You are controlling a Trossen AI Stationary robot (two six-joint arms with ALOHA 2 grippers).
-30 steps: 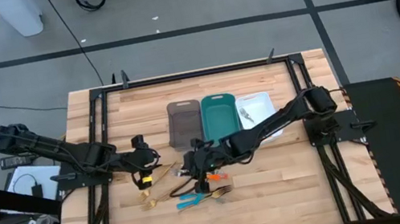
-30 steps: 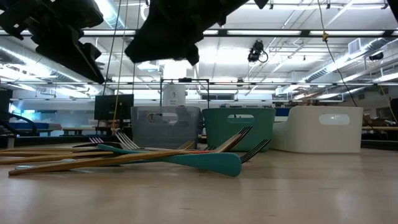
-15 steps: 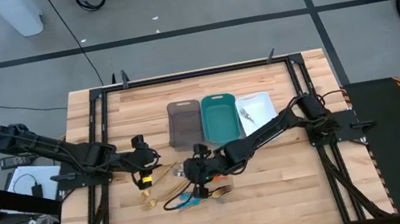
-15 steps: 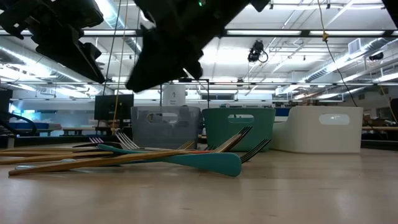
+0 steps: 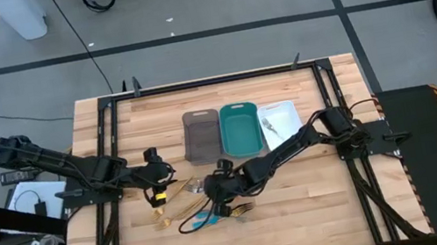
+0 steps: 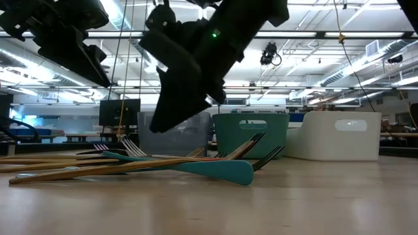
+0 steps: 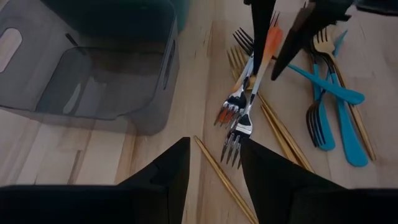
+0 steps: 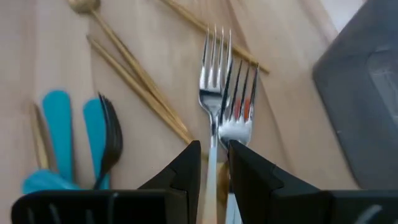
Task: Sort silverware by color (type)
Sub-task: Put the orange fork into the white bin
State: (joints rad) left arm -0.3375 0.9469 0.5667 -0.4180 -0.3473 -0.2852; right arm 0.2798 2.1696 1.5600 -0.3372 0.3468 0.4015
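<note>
Hands over the silverware pile, right one nearer.
My left hand [image 5: 159, 195] hung part-open and empty beside the pile; my right hand [image 8: 212, 163] stood narrowly open astride an orange-handled fork [image 8: 212, 106], whose long axis ran straight ahead along my fingers, on the worktop [image 5: 305, 215].

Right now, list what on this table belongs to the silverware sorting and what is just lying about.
Job things:
orange-handled forks under the right pincer
blue-handled forks
gold pieces
grey tray
teal tray
white tray

Lying about:
black cable
left pincer, waiting by the pile
</note>
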